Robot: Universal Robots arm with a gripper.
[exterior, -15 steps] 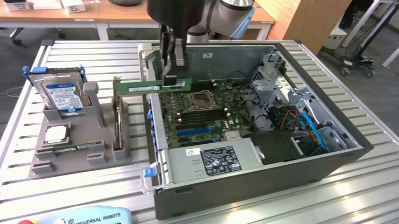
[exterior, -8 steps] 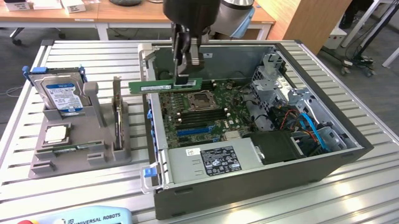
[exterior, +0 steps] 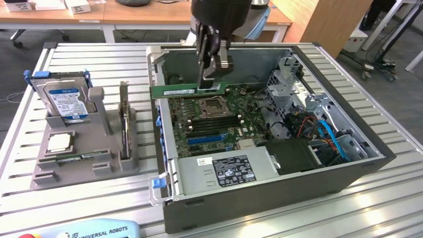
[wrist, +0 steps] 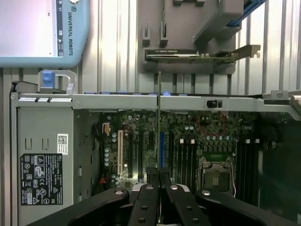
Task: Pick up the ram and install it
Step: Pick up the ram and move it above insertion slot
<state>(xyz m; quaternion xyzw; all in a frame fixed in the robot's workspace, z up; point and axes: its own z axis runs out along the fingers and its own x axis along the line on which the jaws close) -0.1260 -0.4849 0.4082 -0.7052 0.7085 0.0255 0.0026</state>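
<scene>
The ram (exterior: 177, 91) is a long thin green stick held level on its edge above the motherboard (exterior: 205, 124) inside the open computer case (exterior: 330, 163). My gripper (exterior: 210, 85) comes down from above and is shut on the ram's end toward the exterior view's right. Below and just nearer the camera lie the processor socket (exterior: 213, 106) and the dark memory slots (exterior: 215, 124). In the wrist view the ram (wrist: 159, 122) shows edge-on as a thin line running out from between my black fingers (wrist: 149, 197), over the motherboard (wrist: 141, 141), beside the memory slots (wrist: 186, 155) and the socket (wrist: 216, 176).
A grey holder (exterior: 46, 173) at the exterior view's left carries a silver hard drive (exterior: 66, 101), a square processor chip (exterior: 59, 143) and an upright card (exterior: 124, 124). The power supply (exterior: 225, 171) fills the case's near corner; cables and drive cages (exterior: 310, 119) crowd its right. A teach pendant (exterior: 86, 230) lies at the table's front.
</scene>
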